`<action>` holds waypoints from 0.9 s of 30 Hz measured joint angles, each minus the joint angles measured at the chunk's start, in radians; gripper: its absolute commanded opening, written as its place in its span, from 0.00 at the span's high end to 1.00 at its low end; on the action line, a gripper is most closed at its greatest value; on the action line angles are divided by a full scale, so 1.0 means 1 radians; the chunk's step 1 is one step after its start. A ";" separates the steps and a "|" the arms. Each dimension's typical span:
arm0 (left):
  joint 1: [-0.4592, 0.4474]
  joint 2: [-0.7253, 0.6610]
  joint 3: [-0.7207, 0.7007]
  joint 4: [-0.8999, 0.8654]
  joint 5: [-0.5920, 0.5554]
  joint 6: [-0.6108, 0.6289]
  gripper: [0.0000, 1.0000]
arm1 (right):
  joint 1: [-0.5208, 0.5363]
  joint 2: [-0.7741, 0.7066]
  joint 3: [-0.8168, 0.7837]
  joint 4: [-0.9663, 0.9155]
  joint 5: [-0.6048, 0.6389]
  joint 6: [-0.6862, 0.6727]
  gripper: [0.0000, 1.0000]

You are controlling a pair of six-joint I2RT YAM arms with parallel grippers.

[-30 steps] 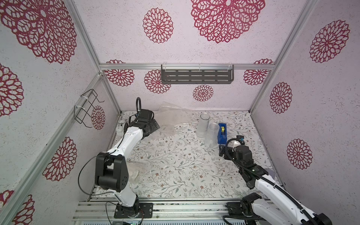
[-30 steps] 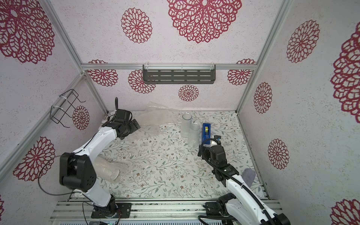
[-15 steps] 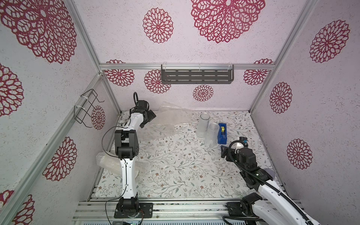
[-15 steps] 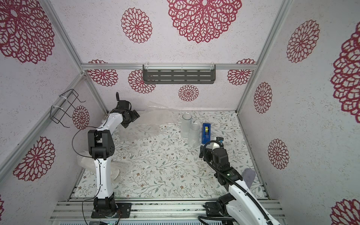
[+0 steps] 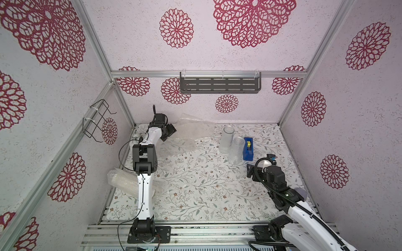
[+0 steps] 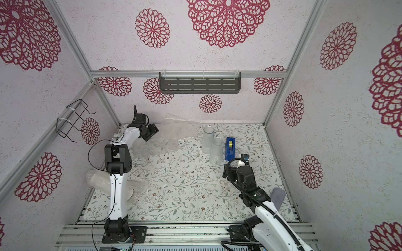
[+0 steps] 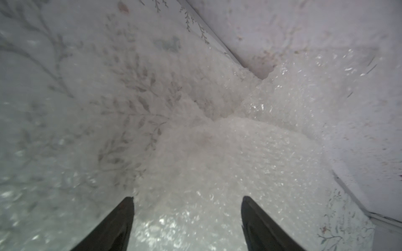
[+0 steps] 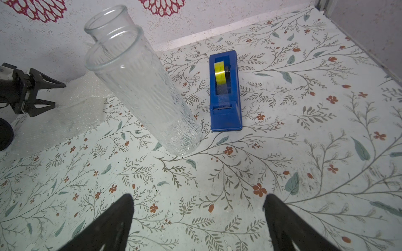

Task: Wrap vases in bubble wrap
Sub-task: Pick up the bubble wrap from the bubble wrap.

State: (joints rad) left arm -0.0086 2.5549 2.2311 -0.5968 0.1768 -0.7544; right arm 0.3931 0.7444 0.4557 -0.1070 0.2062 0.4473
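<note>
- Lower right in both top views, the right gripper hangs above the flowered surface. Its jaws are spread wide with nothing between them.
- At lower left, a bubble-wrapped bundle lies on its side, partly behind the left arm.
- Right of centre, the clear ribbed glass vase stands upright, just beside the blue tape dispenser to its right.
- The frosted glass cylinder stands upright just behind the ribbed vase and looks to be touching it.
- At the back, left of centre, a loose bubble wrap sheet lies crumpled against the rear wall.
- Over its left end is the left gripper. In the left wrist view its jaws stand apart on either side of a raised fold of the wrap, not pinching it.
</note>
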 measured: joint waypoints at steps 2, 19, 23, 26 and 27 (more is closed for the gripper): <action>0.000 0.016 0.026 0.004 0.026 -0.010 0.44 | 0.000 0.000 0.000 -0.004 0.000 0.000 0.05; -0.125 -0.349 -0.239 0.057 -0.023 0.033 0.98 | 0.000 0.003 0.000 -0.023 -0.002 0.010 0.05; -0.216 -0.698 -0.553 0.168 -0.079 0.048 0.99 | 0.000 0.018 0.000 -0.020 -0.011 0.010 0.05; -0.304 -0.910 -0.738 0.244 -0.119 0.069 0.99 | 0.000 0.039 0.000 -0.008 -0.027 0.016 0.06; -0.329 -0.958 -0.788 0.263 -0.130 0.078 0.99 | 0.000 0.049 0.000 -0.001 -0.030 0.016 0.06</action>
State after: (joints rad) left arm -0.3378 1.5970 1.4429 -0.3340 0.0467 -0.6762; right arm 0.3931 0.7933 0.4561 -0.1081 0.1764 0.4637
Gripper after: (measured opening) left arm 0.042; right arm 0.945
